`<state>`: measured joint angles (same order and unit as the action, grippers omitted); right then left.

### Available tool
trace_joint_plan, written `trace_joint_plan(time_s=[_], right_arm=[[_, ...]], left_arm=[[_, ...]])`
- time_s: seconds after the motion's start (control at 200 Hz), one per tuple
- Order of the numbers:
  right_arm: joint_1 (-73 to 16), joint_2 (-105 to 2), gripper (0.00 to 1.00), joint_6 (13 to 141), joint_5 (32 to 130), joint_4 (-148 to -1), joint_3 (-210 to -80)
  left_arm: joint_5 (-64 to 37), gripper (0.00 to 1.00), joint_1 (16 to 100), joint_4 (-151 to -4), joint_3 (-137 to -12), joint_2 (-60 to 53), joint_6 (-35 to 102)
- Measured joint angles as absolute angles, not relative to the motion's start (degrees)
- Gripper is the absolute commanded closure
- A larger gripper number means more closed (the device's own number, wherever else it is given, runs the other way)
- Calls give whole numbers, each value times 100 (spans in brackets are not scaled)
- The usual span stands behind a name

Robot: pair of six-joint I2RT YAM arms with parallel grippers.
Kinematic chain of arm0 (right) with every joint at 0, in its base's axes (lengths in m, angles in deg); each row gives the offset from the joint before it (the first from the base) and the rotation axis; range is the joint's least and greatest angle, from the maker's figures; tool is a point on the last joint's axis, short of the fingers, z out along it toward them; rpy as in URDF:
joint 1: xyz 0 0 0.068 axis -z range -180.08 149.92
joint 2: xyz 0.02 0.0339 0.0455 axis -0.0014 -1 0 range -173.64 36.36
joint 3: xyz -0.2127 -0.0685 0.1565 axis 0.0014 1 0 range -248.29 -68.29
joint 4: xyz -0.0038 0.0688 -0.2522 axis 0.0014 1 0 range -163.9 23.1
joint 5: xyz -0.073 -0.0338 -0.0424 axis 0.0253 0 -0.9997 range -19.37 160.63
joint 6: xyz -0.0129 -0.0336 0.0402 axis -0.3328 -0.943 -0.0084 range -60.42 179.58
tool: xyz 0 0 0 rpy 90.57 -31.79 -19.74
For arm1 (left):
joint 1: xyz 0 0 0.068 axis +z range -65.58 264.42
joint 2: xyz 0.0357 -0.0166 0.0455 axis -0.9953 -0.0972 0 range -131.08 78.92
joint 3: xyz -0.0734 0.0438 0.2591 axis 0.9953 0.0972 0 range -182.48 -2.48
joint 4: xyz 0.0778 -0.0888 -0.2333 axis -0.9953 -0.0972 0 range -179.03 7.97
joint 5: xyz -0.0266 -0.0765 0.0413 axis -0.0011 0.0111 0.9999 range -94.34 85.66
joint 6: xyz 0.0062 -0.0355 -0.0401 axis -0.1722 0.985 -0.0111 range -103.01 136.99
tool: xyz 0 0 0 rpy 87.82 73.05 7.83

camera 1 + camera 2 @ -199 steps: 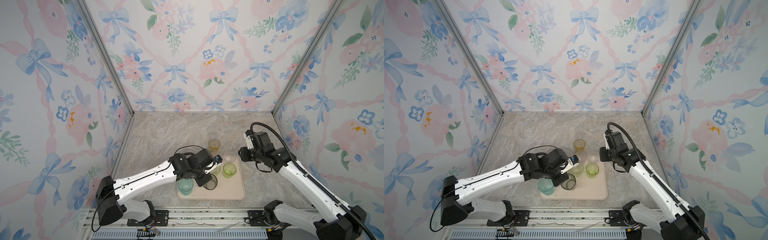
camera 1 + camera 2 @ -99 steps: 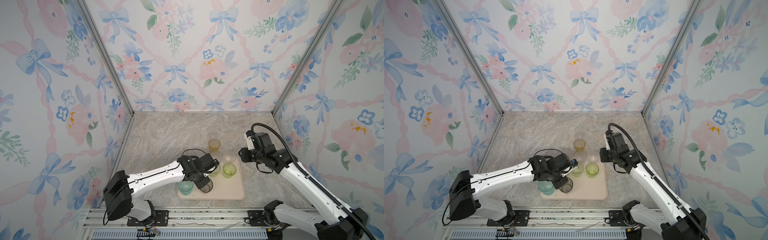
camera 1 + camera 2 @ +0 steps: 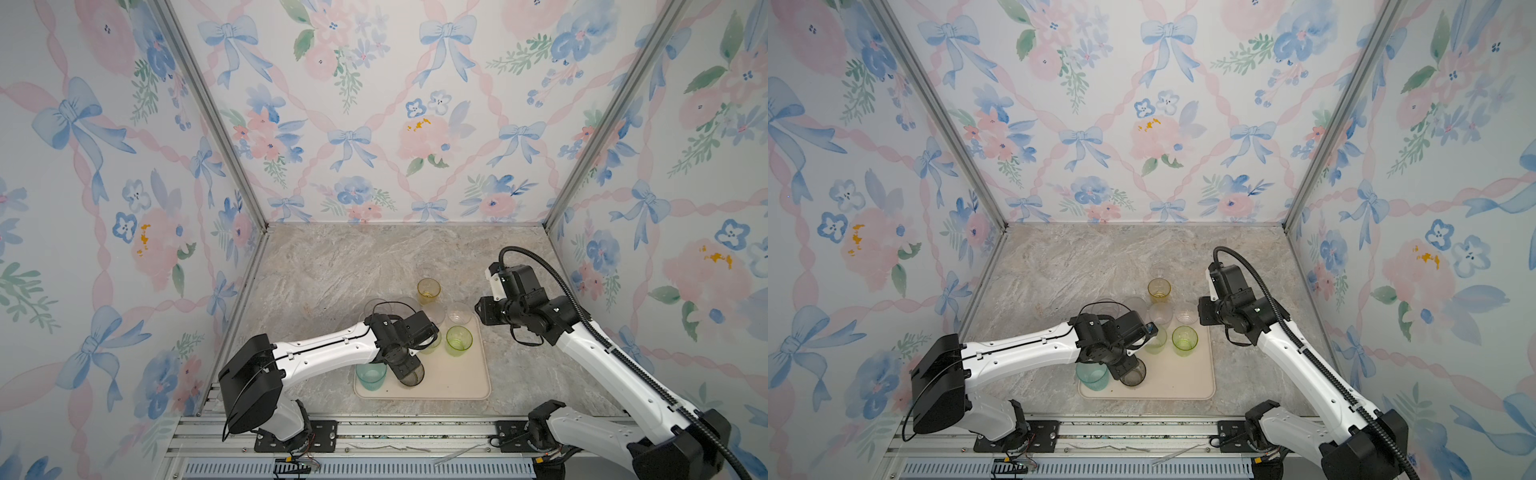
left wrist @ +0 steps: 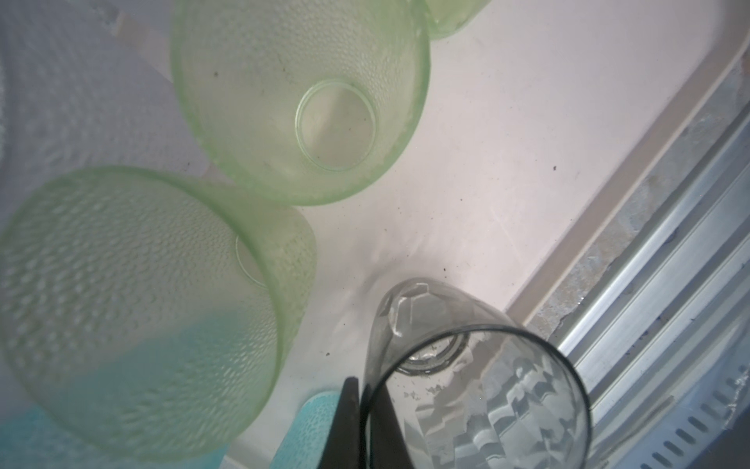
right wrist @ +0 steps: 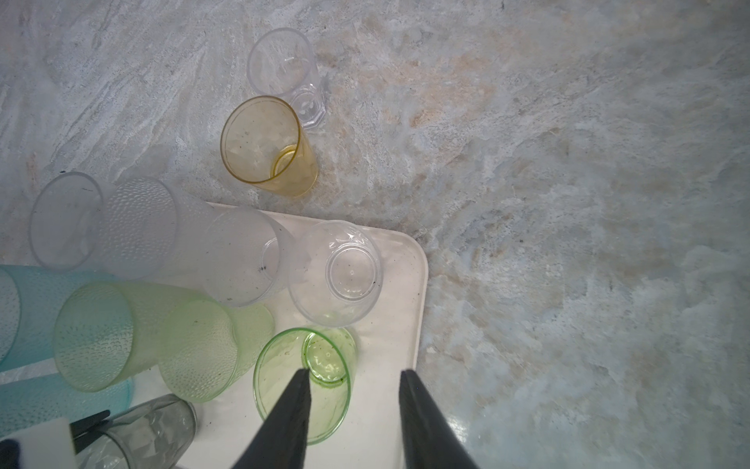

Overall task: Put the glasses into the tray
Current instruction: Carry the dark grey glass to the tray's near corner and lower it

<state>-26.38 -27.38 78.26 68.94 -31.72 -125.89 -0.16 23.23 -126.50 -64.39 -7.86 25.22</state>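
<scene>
Cream tray (image 3: 457,384), amber glass (image 3: 428,290), grey glass (image 3: 415,380), seemingly dimpled teal glass (image 3: 370,376).

This is a robot test cell dressed up as a home. In both top views, three flat wall panels (image 3: 374,124) papered with blue bows and pink flowers close the space at nine, twelve and three o'clock. They are joined by bare aluminium posts (image 3: 208,112) at ten and two. The floor of the booth is a marble-look tabletop (image 3: 353,266), which ends at six o'clock in slotted aluminium rails (image 3: 395,432). Two white-and-black robot arms are bolted there on black plates (image 3: 295,436), the left arm (image 3: 324,353) at seven and the right arm (image 3: 615,365) at five. The right arm trails a ribbed black cable (image 3: 557,276). The homely props are a cream tray (image 3: 453,382) and plastic tumblers (image 3: 459,340) near the centre.
</scene>
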Motion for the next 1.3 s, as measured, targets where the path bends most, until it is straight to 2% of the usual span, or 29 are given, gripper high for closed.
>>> trace_joint_plan(time_s=[0.47,0.535,0.62,1.3], right_arm=[[-2638,-2926,60,7826,6901,-3183,-12589],[-2638,-2950,60,7826,6903,-3201,-12589],[-2638,-2957,60,7824,6918,-3218,-12589],[-2721,-3042,59,7826,6916,-3218,-12589]], left_arm=[[148,91,2387,-12576,-6312,-826,2522],[151,89,2409,-12563,-6294,-826,2522],[177,81,2409,-12537,-6277,-826,2544],[227,79,2413,-12539,-6224,-214,2565]])
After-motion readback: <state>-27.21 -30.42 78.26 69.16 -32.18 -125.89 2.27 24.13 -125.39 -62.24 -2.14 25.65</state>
